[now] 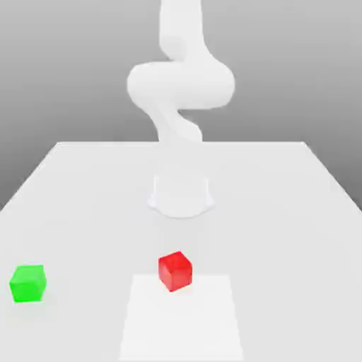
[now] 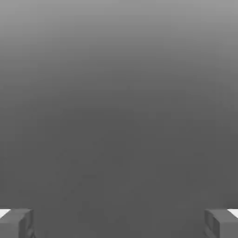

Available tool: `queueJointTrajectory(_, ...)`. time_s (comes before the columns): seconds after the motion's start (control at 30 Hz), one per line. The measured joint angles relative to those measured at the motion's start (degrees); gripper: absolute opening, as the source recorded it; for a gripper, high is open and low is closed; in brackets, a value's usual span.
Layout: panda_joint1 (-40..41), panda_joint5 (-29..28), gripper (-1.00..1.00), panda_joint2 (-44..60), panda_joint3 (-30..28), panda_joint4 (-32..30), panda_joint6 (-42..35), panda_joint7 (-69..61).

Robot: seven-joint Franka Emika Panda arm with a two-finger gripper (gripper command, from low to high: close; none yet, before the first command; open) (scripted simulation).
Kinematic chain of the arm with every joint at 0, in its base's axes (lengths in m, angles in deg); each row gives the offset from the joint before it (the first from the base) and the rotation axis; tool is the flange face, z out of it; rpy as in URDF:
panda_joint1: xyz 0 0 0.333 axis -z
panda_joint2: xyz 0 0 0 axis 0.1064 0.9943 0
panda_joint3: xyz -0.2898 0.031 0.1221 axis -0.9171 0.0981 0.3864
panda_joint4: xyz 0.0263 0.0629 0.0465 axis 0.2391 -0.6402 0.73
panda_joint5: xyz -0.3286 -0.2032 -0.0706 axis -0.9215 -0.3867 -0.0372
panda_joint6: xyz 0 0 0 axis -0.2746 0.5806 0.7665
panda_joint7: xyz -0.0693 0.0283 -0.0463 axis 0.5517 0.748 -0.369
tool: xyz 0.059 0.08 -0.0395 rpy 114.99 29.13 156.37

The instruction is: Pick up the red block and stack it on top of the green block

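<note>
Arm point(image 1: 180, 85) rises from its base at table point(image 1: 283, 212) centre, curling up out of the exterior view. Hand point(image 2: 119, 223) spread wide, fingertips point(image 2: 16, 223) apart, holding nothing, facing blank grey. Red block point(image 1: 175, 271) at 6 o'clock from base; green block point(image 1: 28, 283) well apart at 9 o'clock from red.

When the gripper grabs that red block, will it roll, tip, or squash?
The red block looks like a cube with flat faces resting flat on the table, so it probably won't roll or tip. Its crisp edges suggest it's rigid. The smooth faces might slip a little.
</note>
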Motion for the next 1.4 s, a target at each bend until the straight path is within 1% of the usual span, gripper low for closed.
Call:
queueJointTrajectory(0.17, -1.12, -2.52, 0.0, 8.02, -0.79, -9.27, 6.68, -5.73)
queueJointTrajectory(0.33, -2.18, -4.06, 0.0, 16.02, -3.07, -18.75, 13.37, -12.41)
queueJointTrajectory(0.5, -3.82, -4.17, 0.0, 25.25, -6.81, -29.39, 21.16, -21.54)
queueJointTrajectory(0.57, -4.6, -3.36, 0.0, 31.92, -8.19, -32.59, 26.28, -25.72)
queueJointTrajectory(0.63, -5.08, -1.98, 0.0, 37.88, -8.58, -33.52, 30.89, -28.32)
queueJointTrajectory(0.73, -5.28, 0.72, 0.0, 43.51, -8.0, -33.23, 35.58, -30.58)
queueJointTrajectory(0.87, -1.76, 4.9, 0.0, 50.12, -3.39, -32.55, 41.32, -33.75)
queueJointTrajectory(0.9, -0.57, 5.33, -1.0, 51.58, -2.14, -32.42, 42.61, -34.16)
queueJointTrajectory(1.13, -0.13, 5.37, -1.0, 51.87, -1.69, -32.39, 42.81, -34.2)
queueJointTrajectory(1.3, -1.1, 0.71, -1.0, 44.88, -3.95, -33.12, 36.69, -30.63)
queueJointTrajectory(1.4, -0.77, -0.4, -1.0, 40.13, -3.94, -33.82, 32.6, -29.95)
